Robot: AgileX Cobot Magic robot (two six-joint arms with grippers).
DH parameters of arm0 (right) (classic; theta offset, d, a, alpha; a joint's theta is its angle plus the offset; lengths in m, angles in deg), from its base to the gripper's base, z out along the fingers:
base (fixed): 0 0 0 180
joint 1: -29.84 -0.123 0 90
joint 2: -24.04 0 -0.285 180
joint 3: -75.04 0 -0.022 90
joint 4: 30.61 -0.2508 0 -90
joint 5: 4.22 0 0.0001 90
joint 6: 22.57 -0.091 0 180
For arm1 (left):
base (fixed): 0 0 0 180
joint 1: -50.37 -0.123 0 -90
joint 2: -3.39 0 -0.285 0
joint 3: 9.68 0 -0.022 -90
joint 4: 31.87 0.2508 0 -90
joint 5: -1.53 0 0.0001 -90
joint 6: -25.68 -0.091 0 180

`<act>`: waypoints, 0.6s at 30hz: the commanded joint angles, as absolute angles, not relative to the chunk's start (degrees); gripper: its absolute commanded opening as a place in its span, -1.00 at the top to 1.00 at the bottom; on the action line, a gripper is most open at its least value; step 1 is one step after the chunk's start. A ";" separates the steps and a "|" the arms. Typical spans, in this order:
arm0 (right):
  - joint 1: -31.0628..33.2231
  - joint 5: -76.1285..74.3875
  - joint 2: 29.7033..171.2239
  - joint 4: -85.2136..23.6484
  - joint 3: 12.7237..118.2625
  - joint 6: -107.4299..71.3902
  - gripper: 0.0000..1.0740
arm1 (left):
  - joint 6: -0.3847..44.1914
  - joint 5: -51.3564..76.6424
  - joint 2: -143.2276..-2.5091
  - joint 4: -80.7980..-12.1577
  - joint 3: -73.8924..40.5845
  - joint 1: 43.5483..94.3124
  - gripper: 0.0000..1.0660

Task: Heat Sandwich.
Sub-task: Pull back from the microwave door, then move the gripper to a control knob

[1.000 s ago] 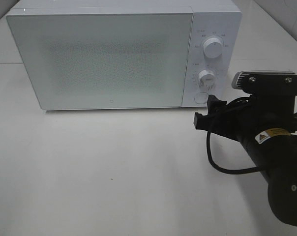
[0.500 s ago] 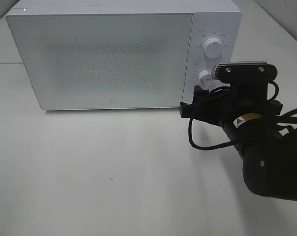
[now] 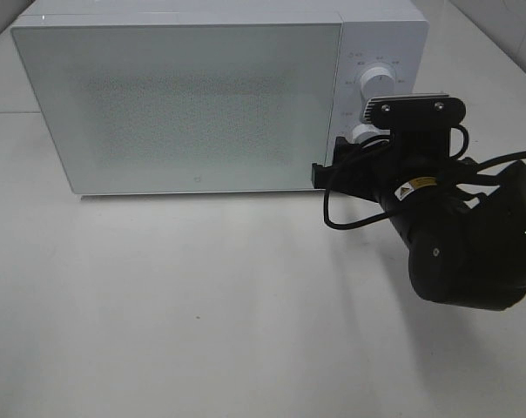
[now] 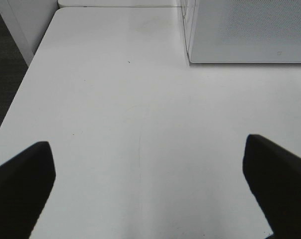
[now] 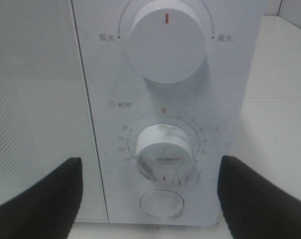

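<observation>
The white microwave (image 3: 185, 104) stands at the back of the table with its door shut. The sandwich is out of view. My right gripper (image 3: 343, 164) is open, right in front of the control panel. In the right wrist view, my right gripper (image 5: 150, 199) has its dark fingers (image 5: 41, 199) on either side of the timer knob (image 5: 165, 149) and the round button (image 5: 161, 203), and touches neither. The upper power knob (image 5: 168, 42) sits above them. My left gripper (image 4: 149, 189) is open over bare table, with the microwave's corner (image 4: 250, 30) further off.
The white tabletop (image 3: 176, 296) stretches in front of the microwave. A black cable (image 3: 350, 222) loops off the right arm. In the left wrist view the table's edge (image 4: 26, 74) drops off to a dark floor.
The right arm has moved left and in toward the microwave's control panel, now covering the lower knob in the high view. Its jaws stay open. The door is still shut.
</observation>
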State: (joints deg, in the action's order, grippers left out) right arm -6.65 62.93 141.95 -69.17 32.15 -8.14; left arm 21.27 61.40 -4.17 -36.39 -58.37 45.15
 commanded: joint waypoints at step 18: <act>-1.67 61.61 147.16 -65.50 38.85 -8.14 -0.35 | 21.50 60.94 -2.57 -36.91 -58.65 44.92 -0.83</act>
